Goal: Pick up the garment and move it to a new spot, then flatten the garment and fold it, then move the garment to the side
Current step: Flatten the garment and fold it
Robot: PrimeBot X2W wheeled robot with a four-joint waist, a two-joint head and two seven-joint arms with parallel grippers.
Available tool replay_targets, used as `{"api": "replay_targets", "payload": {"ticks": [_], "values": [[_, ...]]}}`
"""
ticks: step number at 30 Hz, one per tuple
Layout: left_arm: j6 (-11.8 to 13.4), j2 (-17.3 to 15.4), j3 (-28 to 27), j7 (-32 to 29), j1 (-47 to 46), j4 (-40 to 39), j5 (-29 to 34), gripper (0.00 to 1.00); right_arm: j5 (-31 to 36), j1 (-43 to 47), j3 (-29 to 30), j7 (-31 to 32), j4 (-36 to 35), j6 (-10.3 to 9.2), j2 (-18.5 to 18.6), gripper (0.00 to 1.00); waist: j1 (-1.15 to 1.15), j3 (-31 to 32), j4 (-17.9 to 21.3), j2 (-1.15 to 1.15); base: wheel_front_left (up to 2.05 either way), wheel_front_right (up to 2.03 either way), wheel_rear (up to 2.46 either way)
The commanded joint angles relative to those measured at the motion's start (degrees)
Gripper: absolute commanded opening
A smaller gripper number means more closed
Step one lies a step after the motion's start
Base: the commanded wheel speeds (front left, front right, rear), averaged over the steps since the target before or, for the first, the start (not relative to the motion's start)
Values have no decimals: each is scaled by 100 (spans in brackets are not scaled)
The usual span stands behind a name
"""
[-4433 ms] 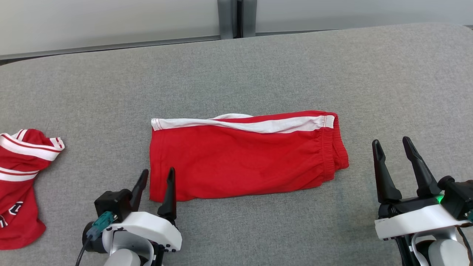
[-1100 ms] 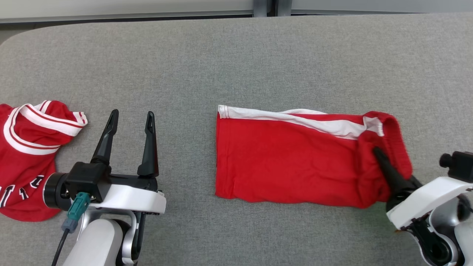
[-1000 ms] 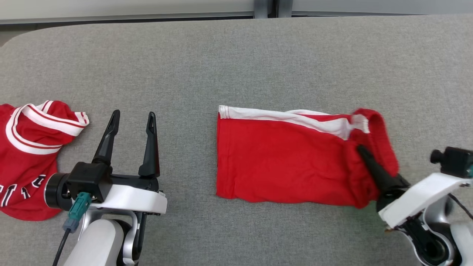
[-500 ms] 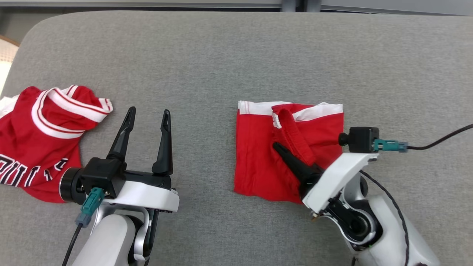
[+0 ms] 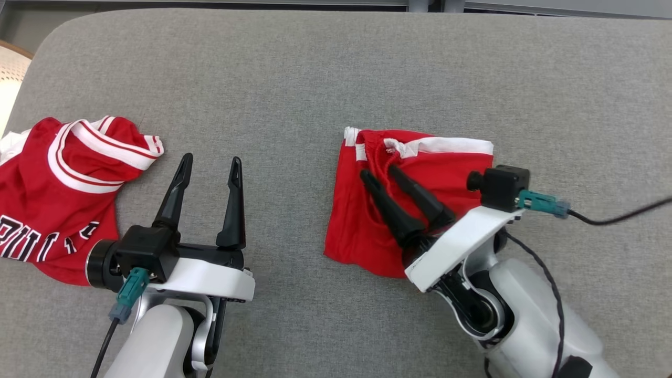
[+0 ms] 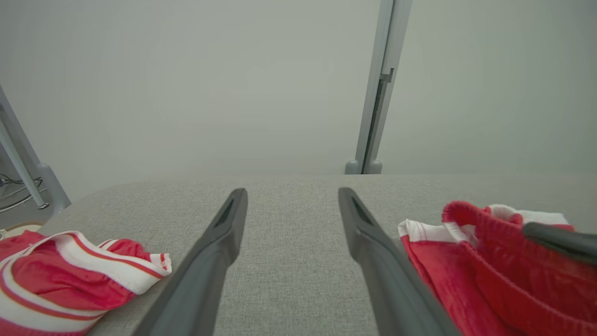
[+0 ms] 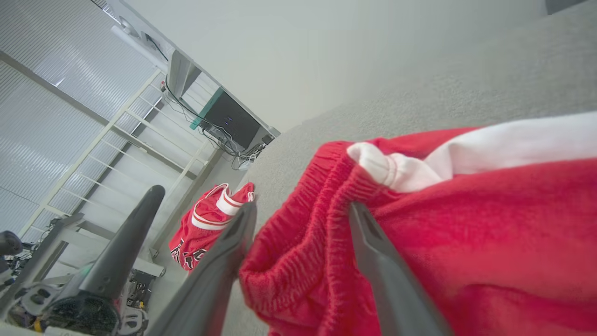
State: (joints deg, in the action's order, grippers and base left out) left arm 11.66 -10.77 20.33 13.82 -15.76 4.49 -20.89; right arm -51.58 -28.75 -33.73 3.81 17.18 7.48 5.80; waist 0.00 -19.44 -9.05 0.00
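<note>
Right end effector (image 5: 377, 171) released, fingers parted astride the elastic waistband of the red shorts (image 5: 352, 226), nothing gripped. Left end effector (image 5: 211, 158) likewise spread wide and empty, poised over bare bench (image 5: 315, 79) between the shorts and a red jersey (image 5: 58, 199). Shorts right of centre on the bench, doubled over, waistband end laid across the leg end. Probably light, limp and a little slick; likely to sag and unfold if lifted by one layer. Best pinched through both layers at the thick gathered waistband, or at two corners of the fold. Half a second back: clamped on the waistband mid-carry; now let go. Seconds earlier: one long flat strip; now a squarer packet.
</note>
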Motion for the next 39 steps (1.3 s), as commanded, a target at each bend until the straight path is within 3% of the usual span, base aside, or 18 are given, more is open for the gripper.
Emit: {"api": "replay_targets", "payload": {"ticks": [1,7,12,18,27,39], "values": [[11,-27,-24,22,-98,7,-25,100,79,-61,-16,-120,-49,2,97,100,0,9,19,0,0,0,0],[45,-65,-37,37,-40,9,-23,100,493,-54,-56,-942,-324,1,493,100,0,85,137,0,0,0,0],[101,-129,-57,-4,84,-15,-39,100,1177,241,535,-1479,-565,1,954,100,0,208,263,0,0,0,0],[150,-264,-143,-53,236,-81,-96,100,1895,900,1625,-1571,-889,1,1172,100,0,373,447,0,0,0,0],[249,-483,-254,-155,556,-252,-149,100,2812,2020,2984,-1111,-1574,1,993,100,0,688,695,0,0,0,0],[367,-647,-224,-318,1164,-378,-202,100,3275,2826,3159,-582,-2165,1,693,100,0,1306,817,0,0,0,0]]}}
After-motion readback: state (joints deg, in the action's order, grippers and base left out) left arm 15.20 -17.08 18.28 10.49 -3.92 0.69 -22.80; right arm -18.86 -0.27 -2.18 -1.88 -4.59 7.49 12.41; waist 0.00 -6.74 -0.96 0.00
